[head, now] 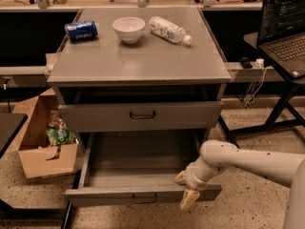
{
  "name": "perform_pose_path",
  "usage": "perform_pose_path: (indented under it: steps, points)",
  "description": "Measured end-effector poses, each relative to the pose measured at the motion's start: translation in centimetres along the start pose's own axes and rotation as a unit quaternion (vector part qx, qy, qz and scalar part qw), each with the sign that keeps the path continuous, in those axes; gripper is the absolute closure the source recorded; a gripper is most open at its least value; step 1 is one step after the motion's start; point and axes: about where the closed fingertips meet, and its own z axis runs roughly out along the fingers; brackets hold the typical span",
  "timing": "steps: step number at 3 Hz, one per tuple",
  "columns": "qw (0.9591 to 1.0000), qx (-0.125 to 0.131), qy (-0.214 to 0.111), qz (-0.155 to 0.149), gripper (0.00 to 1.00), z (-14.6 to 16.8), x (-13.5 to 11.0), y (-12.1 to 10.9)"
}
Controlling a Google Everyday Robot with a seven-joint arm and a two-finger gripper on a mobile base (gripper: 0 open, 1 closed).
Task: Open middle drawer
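Note:
The middle drawer (pixel 143 194) is a wide grey drawer pulled far out, its inside bare and its small dark bar handle (pixel 144 198) at the centre of the front. My gripper (pixel 186 189) is at the right end of that front panel, away from the handle. One pale finger (pixel 180 177) is just inside the drawer and the other (pixel 189 200) hangs in front of the panel, with the fingers apart. The drawer above (pixel 140 116) has its own bar handle and stands slightly out. The lowest drawer is hidden under the open one.
On the cabinet top (pixel 143 61) lie a blue can (pixel 81 30), a white bowl (pixel 128 29) and a plastic bottle (pixel 169 30). A cardboard box (pixel 43 142) with a green bag stands on the floor at left. A laptop (pixel 283 23) sits on a black table at right.

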Motion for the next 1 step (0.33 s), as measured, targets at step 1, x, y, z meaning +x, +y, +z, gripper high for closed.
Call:
perform_pose_path:
  steps: [1]
  points:
    - [1.0000,0.000,0.000,0.000,0.00,0.00,0.00,0.00]
